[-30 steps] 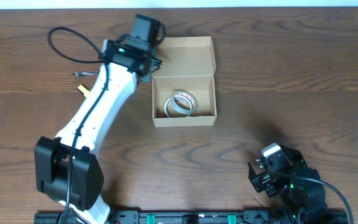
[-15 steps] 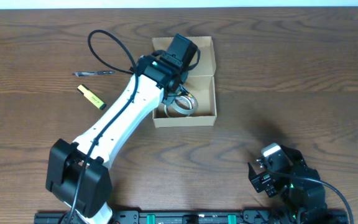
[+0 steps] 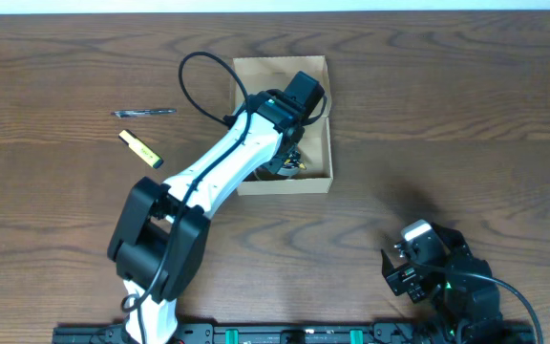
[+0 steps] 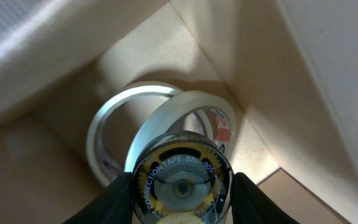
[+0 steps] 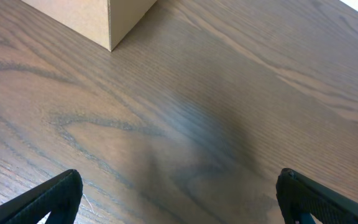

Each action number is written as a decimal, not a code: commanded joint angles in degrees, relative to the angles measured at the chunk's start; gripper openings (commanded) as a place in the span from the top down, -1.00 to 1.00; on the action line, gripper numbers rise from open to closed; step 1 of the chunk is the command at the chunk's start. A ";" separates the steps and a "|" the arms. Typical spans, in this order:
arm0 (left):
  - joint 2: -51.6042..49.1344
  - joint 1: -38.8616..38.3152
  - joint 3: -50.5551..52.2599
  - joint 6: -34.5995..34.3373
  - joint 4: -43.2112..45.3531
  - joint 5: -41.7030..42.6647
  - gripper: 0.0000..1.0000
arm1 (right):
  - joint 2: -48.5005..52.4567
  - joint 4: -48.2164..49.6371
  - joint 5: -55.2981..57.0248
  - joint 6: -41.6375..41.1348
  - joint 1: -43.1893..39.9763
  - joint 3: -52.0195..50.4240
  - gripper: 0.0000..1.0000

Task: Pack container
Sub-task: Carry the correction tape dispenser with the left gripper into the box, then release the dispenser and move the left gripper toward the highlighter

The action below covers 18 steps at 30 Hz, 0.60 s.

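Observation:
The container, a tan cardboard box with its lid flap open behind it, sits on the table's far middle. My left gripper reaches down into it, shut on a round clear correction tape dispenser held just above two white tape rolls lying in the box's corner. The box's floor and inner walls show in the left wrist view. My right gripper rests open and empty at the front right, and the right wrist view shows only its two finger tips over bare wood, with the box corner far off.
A yellow highlighter and a thin dark pen lie on the wood left of the box. A black cable loops above my left arm.
My left gripper has swung right from beside the box's left edge to over the box and down into it, carrying the correction tape. The right arm has not moved.

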State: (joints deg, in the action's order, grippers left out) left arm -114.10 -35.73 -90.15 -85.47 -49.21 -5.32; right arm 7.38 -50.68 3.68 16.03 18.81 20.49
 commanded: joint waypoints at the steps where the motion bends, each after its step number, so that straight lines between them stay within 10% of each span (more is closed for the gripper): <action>1: -2.21 -0.02 -1.09 0.13 0.70 -1.25 0.16 | -0.24 0.07 0.39 -0.13 -0.50 -0.09 -0.99; 18: -3.85 0.11 -1.09 0.13 2.29 -1.29 -0.24 | -0.24 0.09 0.39 -0.13 -0.50 -0.09 -0.98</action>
State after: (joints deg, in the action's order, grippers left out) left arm -117.67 -35.70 -90.15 -85.47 -47.16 -5.52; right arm 7.38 -50.68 3.68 16.03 18.81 20.49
